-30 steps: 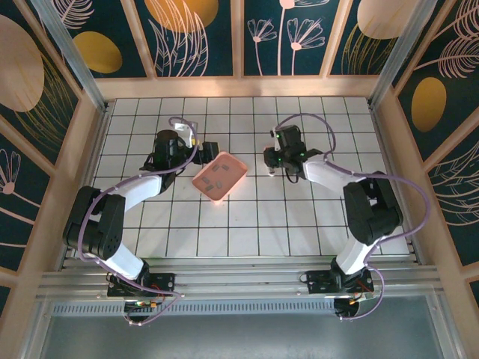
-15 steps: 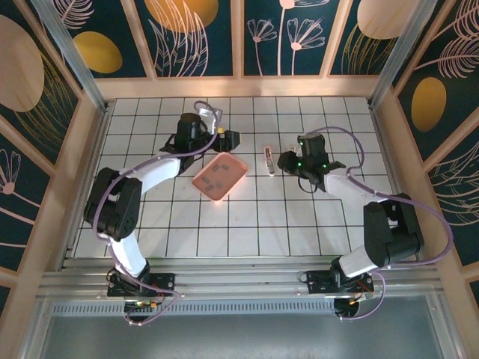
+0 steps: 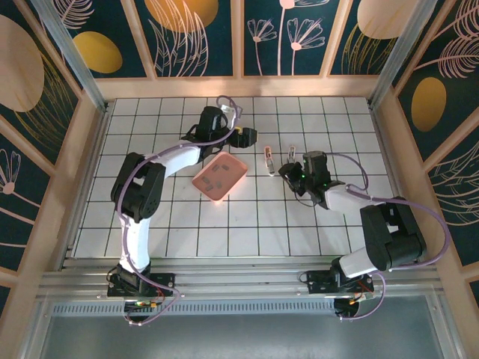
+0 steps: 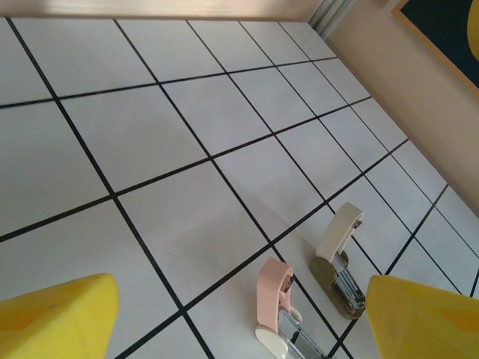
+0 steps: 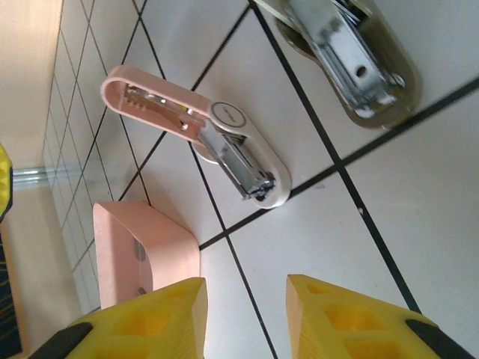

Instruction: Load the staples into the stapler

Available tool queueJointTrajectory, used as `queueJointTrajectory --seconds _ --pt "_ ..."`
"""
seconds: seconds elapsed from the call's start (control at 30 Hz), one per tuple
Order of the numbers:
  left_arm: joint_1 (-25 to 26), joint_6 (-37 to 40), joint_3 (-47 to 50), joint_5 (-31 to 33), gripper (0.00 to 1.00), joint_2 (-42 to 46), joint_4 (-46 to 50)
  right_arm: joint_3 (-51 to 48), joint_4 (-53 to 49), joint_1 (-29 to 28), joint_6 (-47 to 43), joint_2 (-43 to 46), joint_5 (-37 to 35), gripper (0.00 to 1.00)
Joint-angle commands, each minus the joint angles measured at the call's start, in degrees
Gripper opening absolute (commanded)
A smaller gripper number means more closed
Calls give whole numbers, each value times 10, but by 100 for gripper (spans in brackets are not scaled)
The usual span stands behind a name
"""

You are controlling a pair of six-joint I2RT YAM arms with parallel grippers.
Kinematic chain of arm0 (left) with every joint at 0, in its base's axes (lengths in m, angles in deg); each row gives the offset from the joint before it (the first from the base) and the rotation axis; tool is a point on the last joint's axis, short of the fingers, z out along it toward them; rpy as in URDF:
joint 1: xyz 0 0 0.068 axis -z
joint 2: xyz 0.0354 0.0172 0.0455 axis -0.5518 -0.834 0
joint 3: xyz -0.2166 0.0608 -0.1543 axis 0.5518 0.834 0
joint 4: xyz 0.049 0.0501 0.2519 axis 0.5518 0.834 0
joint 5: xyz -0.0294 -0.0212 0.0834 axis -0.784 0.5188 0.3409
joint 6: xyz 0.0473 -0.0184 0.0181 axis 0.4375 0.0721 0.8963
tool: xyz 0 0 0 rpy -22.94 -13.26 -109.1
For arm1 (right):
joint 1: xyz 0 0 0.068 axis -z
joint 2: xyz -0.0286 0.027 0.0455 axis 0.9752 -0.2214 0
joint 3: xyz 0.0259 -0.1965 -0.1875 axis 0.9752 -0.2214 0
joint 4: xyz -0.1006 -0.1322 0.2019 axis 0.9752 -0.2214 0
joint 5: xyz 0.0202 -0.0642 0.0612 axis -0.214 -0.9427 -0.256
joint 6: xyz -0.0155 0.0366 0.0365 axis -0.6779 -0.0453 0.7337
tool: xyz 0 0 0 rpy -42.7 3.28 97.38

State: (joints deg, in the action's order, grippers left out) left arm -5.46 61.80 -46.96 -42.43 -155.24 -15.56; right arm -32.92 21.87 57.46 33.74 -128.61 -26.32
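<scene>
Claw (image 3: 249,137) on left arm (image 3: 176,155) (jaws spread wide) stretched far forward.

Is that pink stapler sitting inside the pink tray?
No, the pink stapler lies on the white table, outside the pink tray.

No text can be read; the round badge (image 5: 228,114) on the pink stapler (image 5: 196,127) is too blurred.

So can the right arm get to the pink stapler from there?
Probably yes. The right gripper is close to the pink stapler, its jaws empty and bare table between them. The beige stapler lies off to one side, so it doesn't look in the way.
</scene>
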Motion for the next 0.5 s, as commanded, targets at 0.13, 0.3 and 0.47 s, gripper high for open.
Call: queueJointTrajectory --seconds 0.13,0.3,0.47 --pt "10 -27 -62 -44 85 -64 17 -23 73 -19 86 -2 -13 32" --pt "15 -35 -95 -72 85 -98 19 -18 84 -26 89 -28 -19 32" --pt "24 -38 -119 -92 85 -123 20 -10 104 -26 92 -62 -21 30"
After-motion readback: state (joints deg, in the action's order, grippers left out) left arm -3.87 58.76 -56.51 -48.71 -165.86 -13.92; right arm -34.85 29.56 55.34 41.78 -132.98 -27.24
